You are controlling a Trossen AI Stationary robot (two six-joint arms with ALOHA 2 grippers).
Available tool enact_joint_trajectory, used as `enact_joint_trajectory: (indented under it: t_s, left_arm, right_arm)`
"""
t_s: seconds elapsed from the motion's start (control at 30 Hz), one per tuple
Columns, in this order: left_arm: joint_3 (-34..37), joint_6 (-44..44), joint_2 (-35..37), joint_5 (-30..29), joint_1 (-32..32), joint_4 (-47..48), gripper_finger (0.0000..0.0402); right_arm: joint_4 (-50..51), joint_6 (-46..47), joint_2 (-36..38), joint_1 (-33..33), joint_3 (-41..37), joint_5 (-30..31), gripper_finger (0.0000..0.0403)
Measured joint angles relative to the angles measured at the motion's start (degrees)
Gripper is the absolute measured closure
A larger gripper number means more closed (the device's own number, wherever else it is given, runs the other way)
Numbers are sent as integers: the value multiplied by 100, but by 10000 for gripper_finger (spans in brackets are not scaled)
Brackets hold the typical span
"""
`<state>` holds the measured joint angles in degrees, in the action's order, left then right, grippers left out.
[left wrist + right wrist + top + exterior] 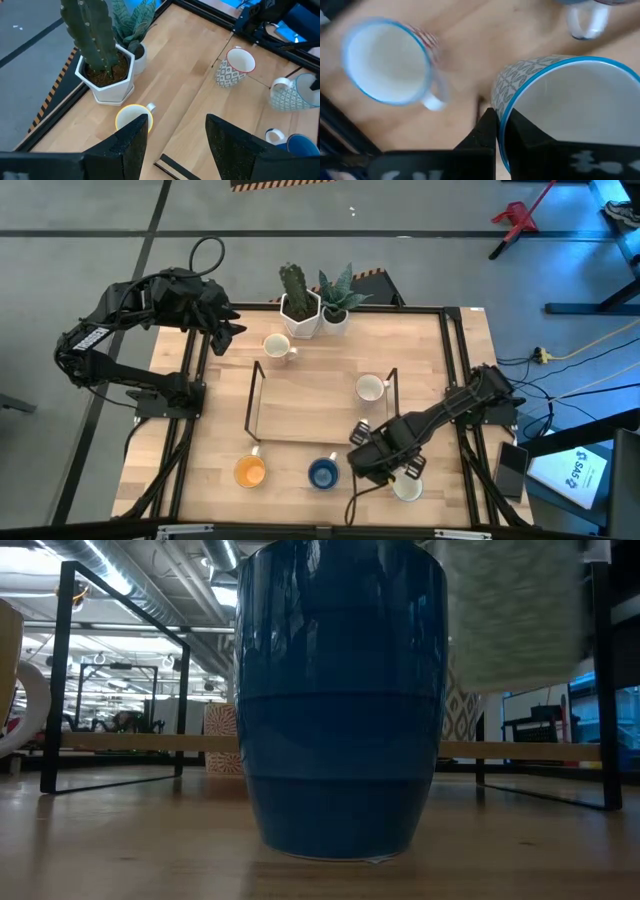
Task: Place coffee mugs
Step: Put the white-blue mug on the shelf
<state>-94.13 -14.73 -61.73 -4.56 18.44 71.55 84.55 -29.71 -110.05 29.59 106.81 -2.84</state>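
Rim of the blue-edged patterned mug [565, 107] sits pinched between my right gripper [501, 131] fingers, near the blue mug [322, 473].

Evenly, brightly lit from overhead ceiling strips [150, 600]. Soft, faint shadows on the table [300, 405]. Glossy reflections across the blue mug [340, 700]. Some motion blur on the table in the right wrist view.
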Motion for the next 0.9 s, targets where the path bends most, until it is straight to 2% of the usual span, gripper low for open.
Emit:
enact_joint_trajectory:
  t_s: [0.33,0.43,0.6,0.77,0.9]
  left_arm:
    - [0,-15,0,0,0,0,208]
    - [0,11,0,0,0,0,208]
    - [0,161,0,0,2,0,208]
    - [0,296,0,0,2,-2,208]
    - [0,336,0,0,2,-12,208]
  right_arm:
    - [-595,1516,231,-29,-237,-286,403]
    - [-765,2194,225,-121,-278,-276,403]
    - [-681,3582,219,-260,-280,115,403]
    - [-681,4832,216,-346,-483,81,403]
    - [-1035,5375,219,-341,-737,-82,403]
